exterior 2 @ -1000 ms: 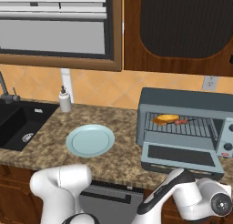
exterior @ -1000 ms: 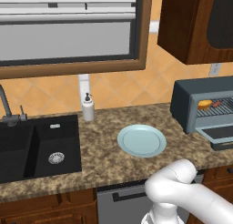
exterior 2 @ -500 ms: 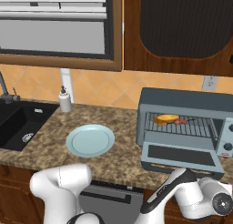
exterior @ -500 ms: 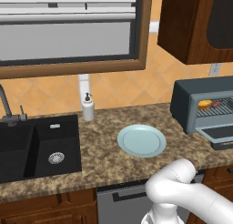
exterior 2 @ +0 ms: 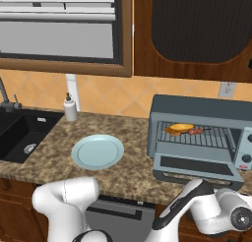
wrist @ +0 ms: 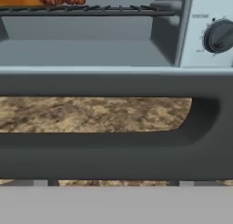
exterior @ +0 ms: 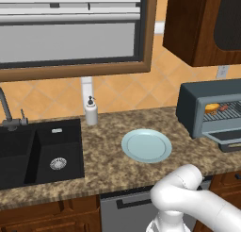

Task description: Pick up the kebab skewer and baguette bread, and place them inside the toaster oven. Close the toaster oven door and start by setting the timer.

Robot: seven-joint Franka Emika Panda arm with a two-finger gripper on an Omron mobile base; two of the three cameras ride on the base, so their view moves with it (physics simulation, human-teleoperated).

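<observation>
Granite counter (exterior 2: 133, 172) runs across the lower frame of the right base view, carrying a black sink (exterior 2: 19, 135) at left and a pale blue plate (exterior 2: 97, 151) at centre. At right, the toaster oven (exterior 2: 199, 133) stands with the toaster oven door (exterior 2: 197, 166) dropped open. Baguette bread (exterior 2: 179, 129) and kebab skewer (exterior 2: 195, 132) lie on its rack. Pincer state cannot be determined; the hand view faces the door handle (wrist: 113, 159).

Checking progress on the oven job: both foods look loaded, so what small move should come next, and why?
Probably lift the toaster oven door shut by its handle. The baguette bread and kebab skewer already lie on the rack, the door hangs open, and the handle sits right before the hand camera.
</observation>
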